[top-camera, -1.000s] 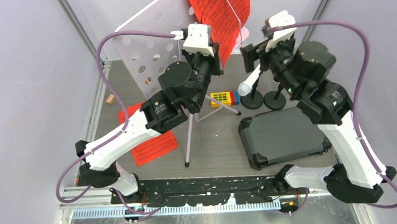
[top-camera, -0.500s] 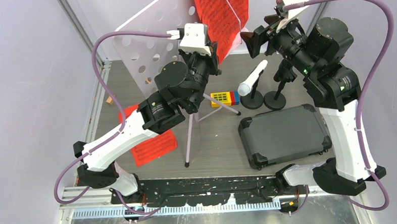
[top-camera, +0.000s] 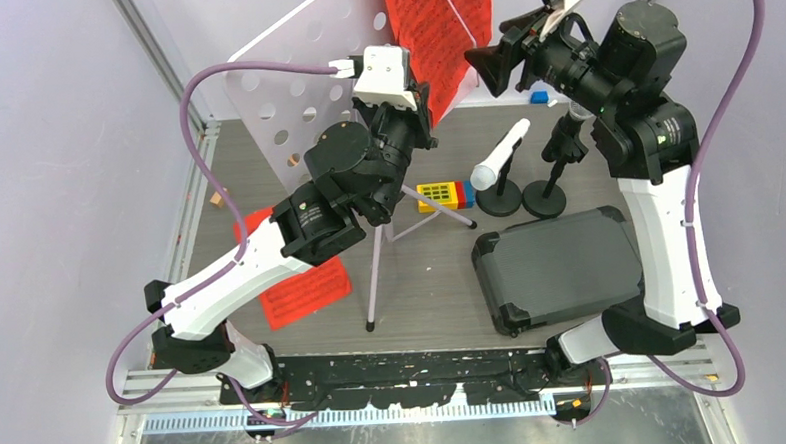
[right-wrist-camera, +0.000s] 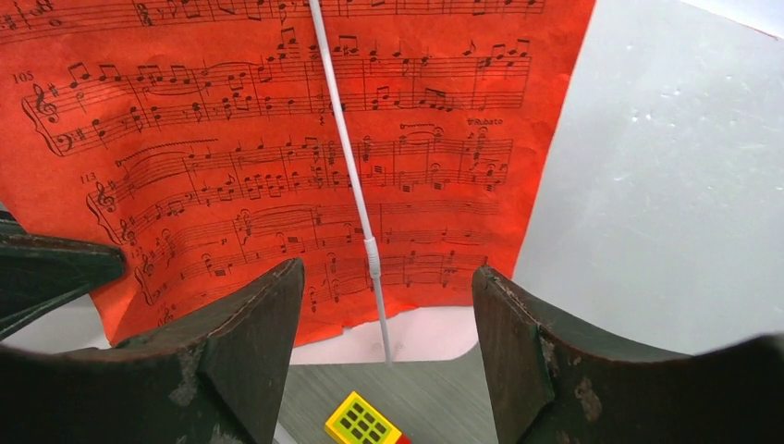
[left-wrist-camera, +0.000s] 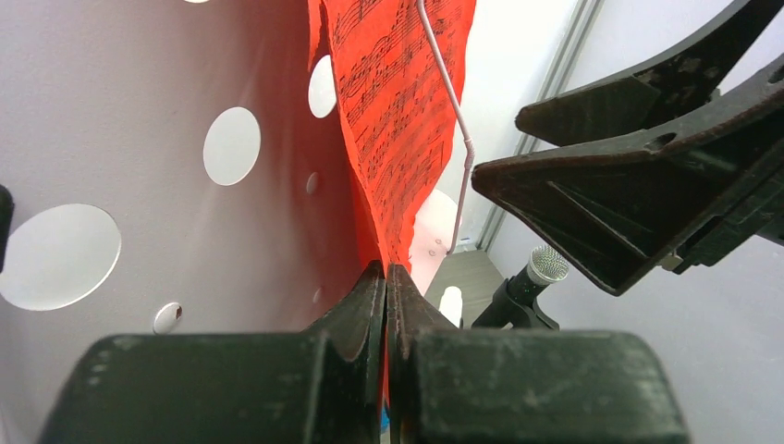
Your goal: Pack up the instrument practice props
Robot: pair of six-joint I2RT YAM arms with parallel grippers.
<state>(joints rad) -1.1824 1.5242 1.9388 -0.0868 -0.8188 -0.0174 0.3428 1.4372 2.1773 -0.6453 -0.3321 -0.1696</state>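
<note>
Numbers "105" and "113" and the word "Rubato" read on the red page (right-wrist-camera: 277, 139) hanging on the lilac music desk (top-camera: 293, 76).
We see the left fingers (left-wrist-camera: 356, 314) shut on that page's left edge; the right fingers (right-wrist-camera: 250, 342) stand wide apart before it, holding nothing. On the counter (top-camera: 422, 291) we count another red page (top-camera: 302, 291) and two microphones, white (top-camera: 499, 153) and grey-headed (top-camera: 573, 124), on two black holders (top-camera: 499, 199).

left pincer (top-camera: 426, 108) nips the red sheet (top-camera: 431, 30) on the lilac desk (top-camera: 290, 74), right pincer (top-camera: 490, 50) spread just beside it.
</note>
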